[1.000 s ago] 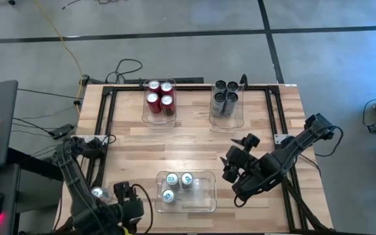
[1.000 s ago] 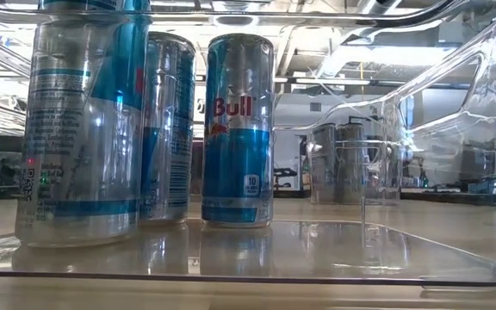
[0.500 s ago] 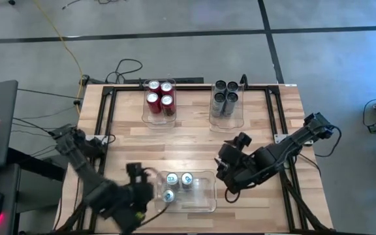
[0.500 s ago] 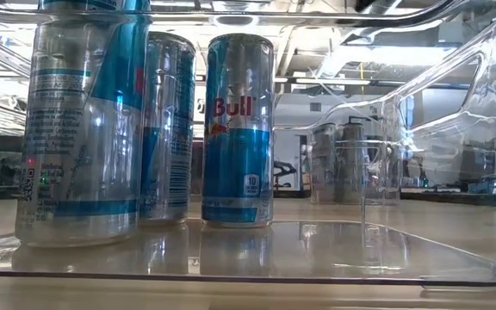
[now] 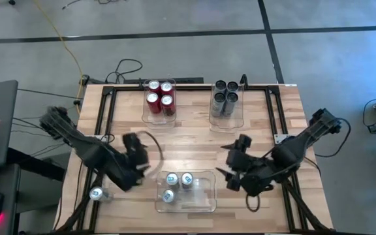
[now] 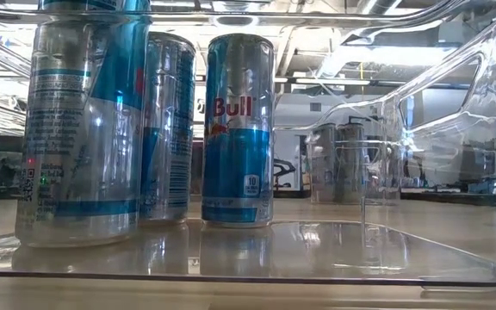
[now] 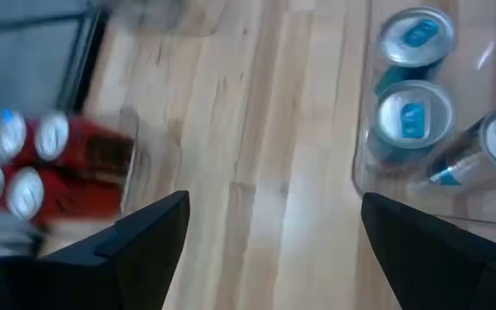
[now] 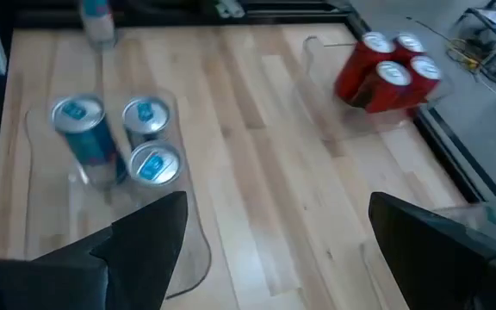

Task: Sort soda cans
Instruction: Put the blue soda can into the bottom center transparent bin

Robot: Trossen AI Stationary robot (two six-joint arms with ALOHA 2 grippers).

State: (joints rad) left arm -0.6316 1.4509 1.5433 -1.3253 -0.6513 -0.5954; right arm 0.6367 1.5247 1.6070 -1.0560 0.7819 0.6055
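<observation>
High view: near bin holds three silver-blue cans; both claws gape, empty.

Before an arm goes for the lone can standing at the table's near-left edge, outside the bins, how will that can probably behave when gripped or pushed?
The lone can stands upright, tall and narrow, so a sideways push would probably tip it. It is round, so once down it could roll, perhaps off the table edge close by. Its smooth metal wall may slip between fingers and dent under a hard squeeze.
</observation>
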